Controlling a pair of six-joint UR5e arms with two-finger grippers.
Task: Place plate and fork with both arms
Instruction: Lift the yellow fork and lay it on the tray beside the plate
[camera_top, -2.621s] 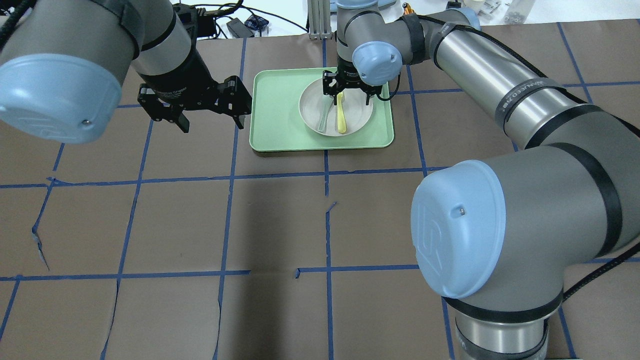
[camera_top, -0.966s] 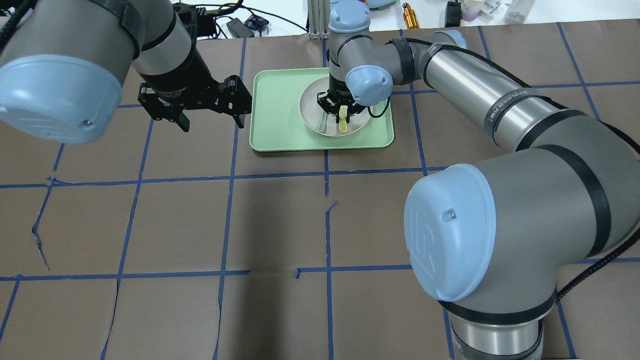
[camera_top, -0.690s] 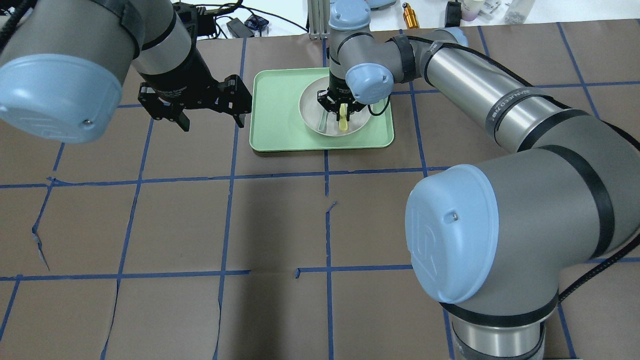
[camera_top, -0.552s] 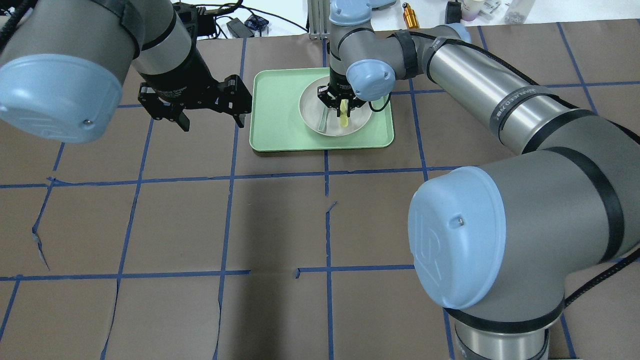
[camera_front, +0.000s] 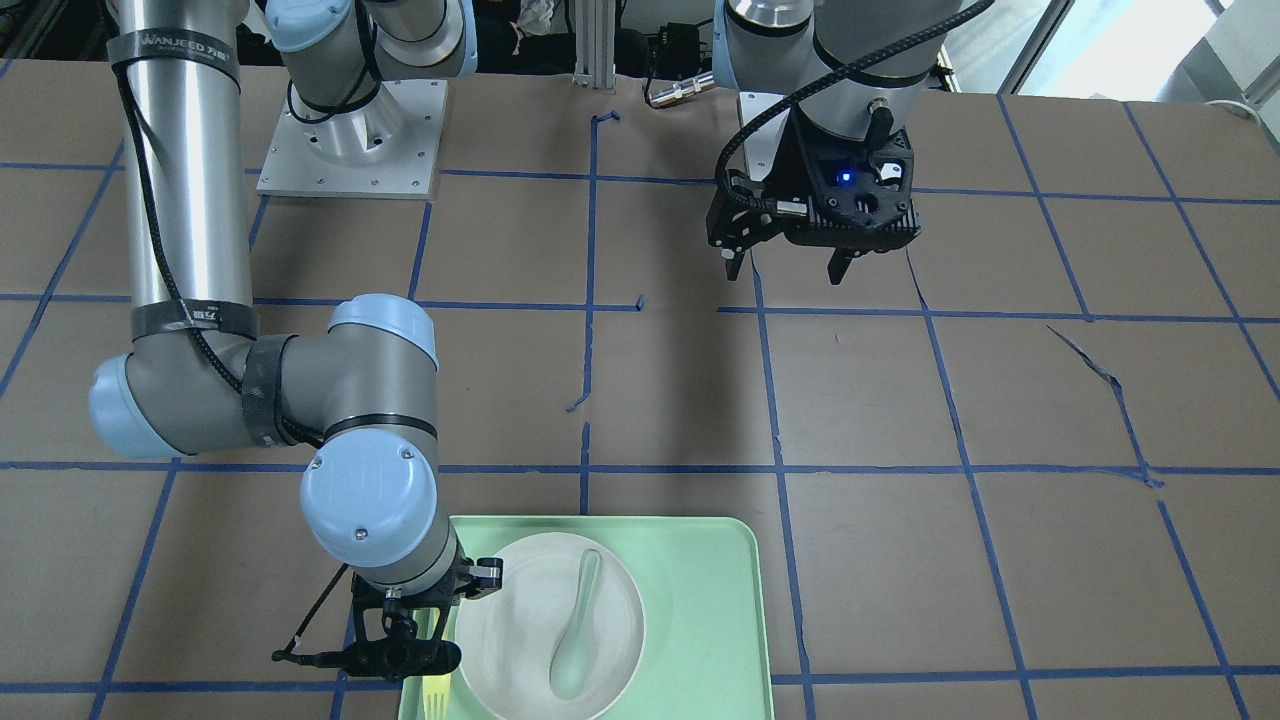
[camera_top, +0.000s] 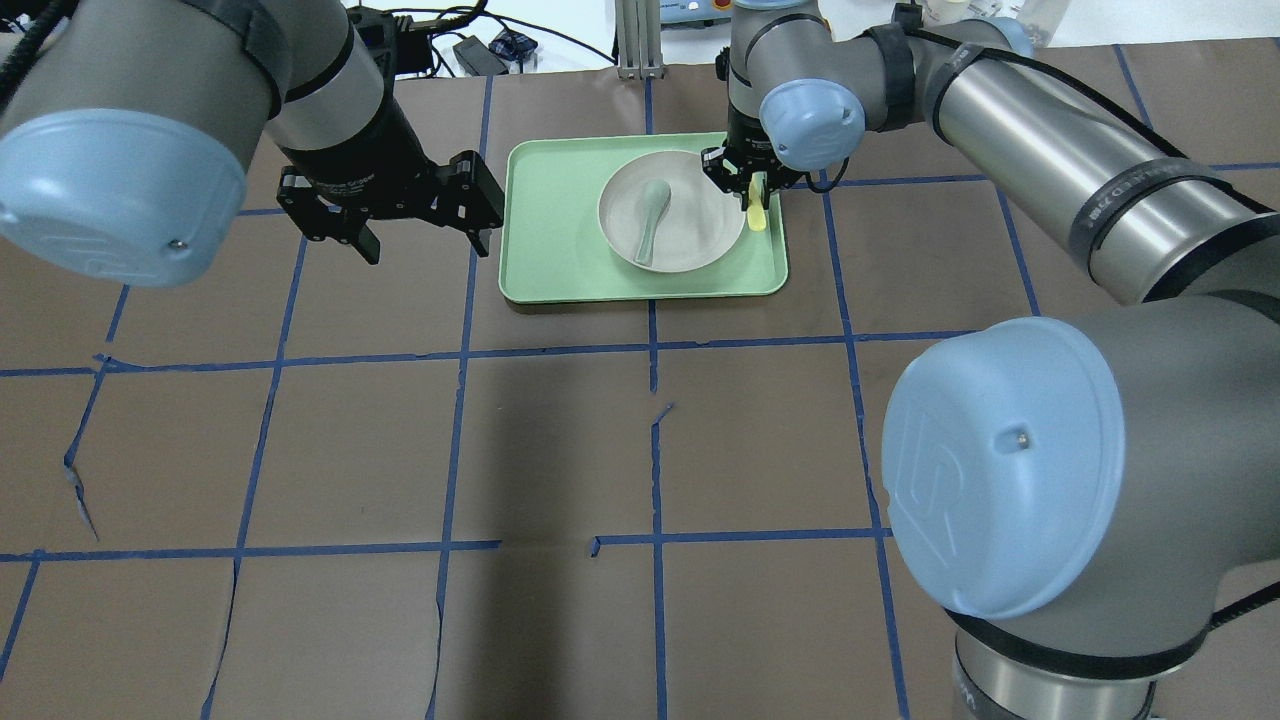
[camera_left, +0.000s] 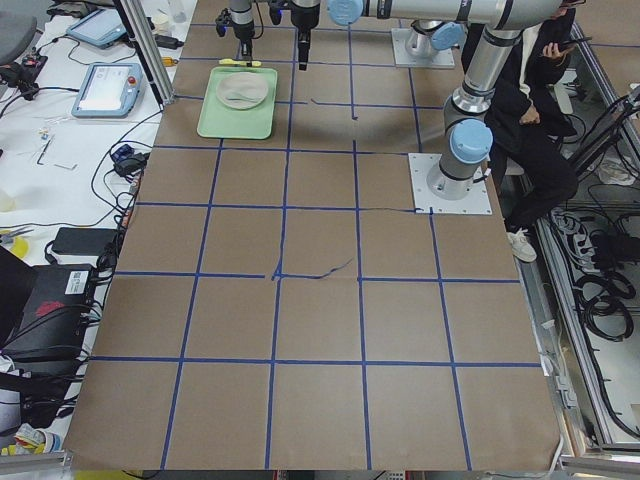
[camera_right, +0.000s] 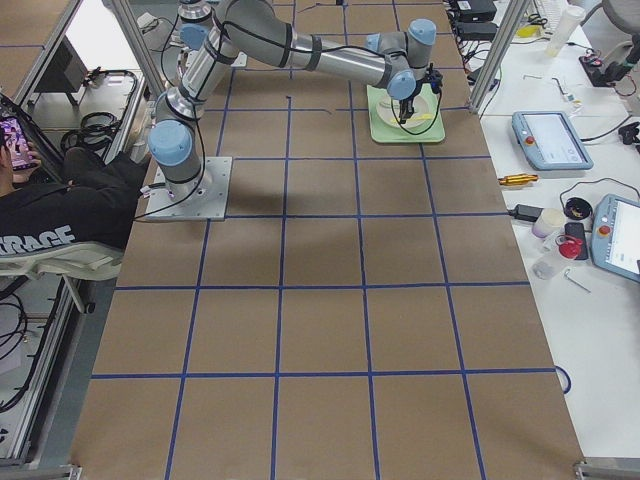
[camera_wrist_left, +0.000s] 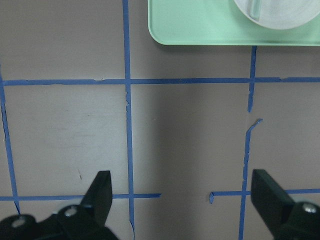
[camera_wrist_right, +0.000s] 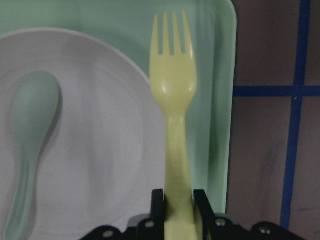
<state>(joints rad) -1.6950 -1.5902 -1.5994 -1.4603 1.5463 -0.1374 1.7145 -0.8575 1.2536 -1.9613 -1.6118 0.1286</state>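
The white plate (camera_top: 700, 232) sits on the mint-green tray (camera_top: 560, 235) at the far middle of the table, with a grey-green spoon (camera_top: 650, 212) lying in it. My right gripper (camera_top: 748, 188) is shut on the handle of the pale-yellow fork (camera_top: 757, 214) and holds it above the tray's right edge, beside the plate. The right wrist view shows the fork (camera_wrist_right: 174, 95) level, tines pointing away, between the shut fingers. My left gripper (camera_top: 425, 242) is open and empty, hovering over the table left of the tray.
The brown table has blue tape grid lines (camera_top: 655, 350). Cables and small items (camera_top: 480, 45) lie beyond the far edge. In the left wrist view the tray (camera_wrist_left: 200, 25) and plate (camera_wrist_left: 280, 15) lie ahead of the open left fingers (camera_wrist_left: 100, 190).
My right gripper closed on the fork in the plate, lifted it out and carried it right to the tray's right edge. The spoon stayed in the plate. The left arm has not moved.
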